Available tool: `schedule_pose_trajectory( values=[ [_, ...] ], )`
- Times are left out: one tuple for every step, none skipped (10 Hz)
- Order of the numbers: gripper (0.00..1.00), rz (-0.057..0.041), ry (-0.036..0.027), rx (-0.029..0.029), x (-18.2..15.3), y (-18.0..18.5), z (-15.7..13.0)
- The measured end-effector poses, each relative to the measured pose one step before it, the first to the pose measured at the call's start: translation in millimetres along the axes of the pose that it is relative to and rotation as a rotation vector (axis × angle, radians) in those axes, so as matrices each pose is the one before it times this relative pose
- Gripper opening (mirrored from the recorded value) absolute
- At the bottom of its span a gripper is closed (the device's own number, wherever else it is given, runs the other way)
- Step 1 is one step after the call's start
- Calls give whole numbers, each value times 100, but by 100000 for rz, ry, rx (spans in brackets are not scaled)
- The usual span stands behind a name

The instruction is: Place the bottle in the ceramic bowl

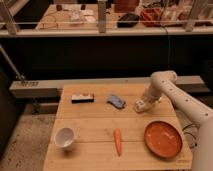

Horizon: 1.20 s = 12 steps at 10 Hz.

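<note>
My gripper, shut and apparently empty, hovers near the blue bottle; next I must open, grasp it, and carry it to the white bowl.

- Gripper at the table's back right: I can't see whether it holds anything.
- Arm cut off at right edge.
- Blue item too blurred to name.

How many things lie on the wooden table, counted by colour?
White: 1, the bowl
Orange: 2, the carrot and the plate
Blue: 1, a crumpled item
Dark: 1, a flat box
Total: 5
The gripper, shut, is at the back right of the table.
</note>
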Motion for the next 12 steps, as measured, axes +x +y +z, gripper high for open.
schedule_pose_trajectory(
  values=[
    [2,-33,40,-1,1,0,-14],
    [2,-34,71,71,3,-31,-71],
    [2,15,72,55,4,-25,-67],
    [2,-48,-2,19,-24,-14,-34],
    [2,-47,81,55,7,-22,-75],
    [2,9,10,7,1,9,-21],
    [2,4,71,55,17,-16,-68],
    [2,-35,52,21,-23,-9,-52],
    [2,-23,85,88,8,-38,-84],
    [2,-17,60,-51,6,27,-9],
    [2,-13,48,80,-16,-36,-78],
    [2,-1,72,-41,0,18,-7]
  ],
)
